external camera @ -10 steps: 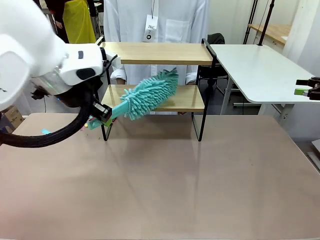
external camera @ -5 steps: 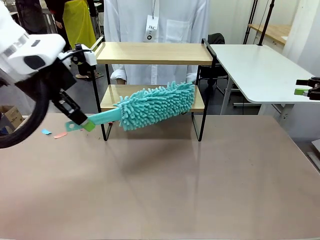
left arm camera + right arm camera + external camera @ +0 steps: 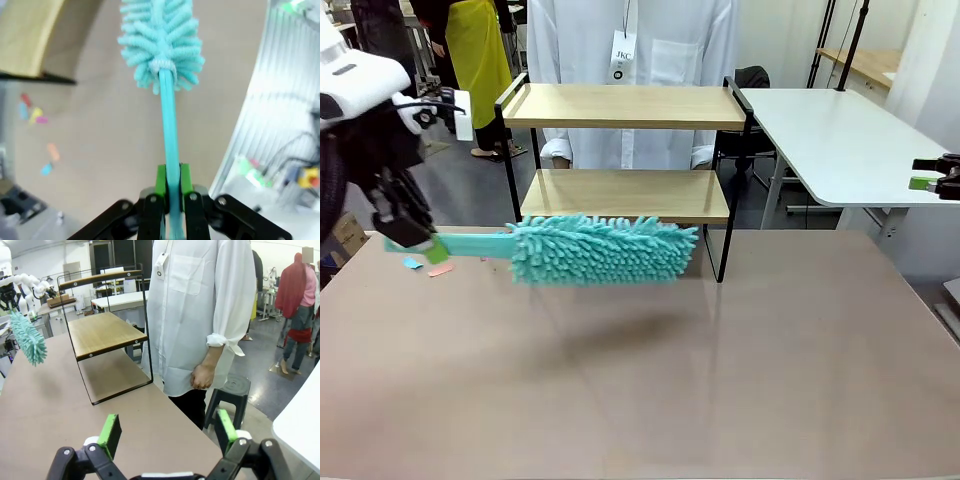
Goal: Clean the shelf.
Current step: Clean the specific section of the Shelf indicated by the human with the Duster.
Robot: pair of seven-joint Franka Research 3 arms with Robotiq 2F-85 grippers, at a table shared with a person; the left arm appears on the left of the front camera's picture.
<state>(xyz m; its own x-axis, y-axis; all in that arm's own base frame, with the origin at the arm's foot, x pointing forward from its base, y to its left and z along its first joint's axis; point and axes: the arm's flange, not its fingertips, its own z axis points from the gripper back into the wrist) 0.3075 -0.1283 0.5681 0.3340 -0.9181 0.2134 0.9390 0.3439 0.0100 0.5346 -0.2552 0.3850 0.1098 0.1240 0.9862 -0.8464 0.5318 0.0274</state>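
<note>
I judge the shelf (image 3: pixel 620 195) light, liable to slide; left hand (image 3: pixel 170 177) pinches the handle of the soft duster (image 3: pixel 600 250); right hand (image 3: pixel 167 432) spread.

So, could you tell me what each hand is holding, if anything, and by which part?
The left hand grips the teal duster near the end of its handle; the right hand is open, holding nothing.
</note>
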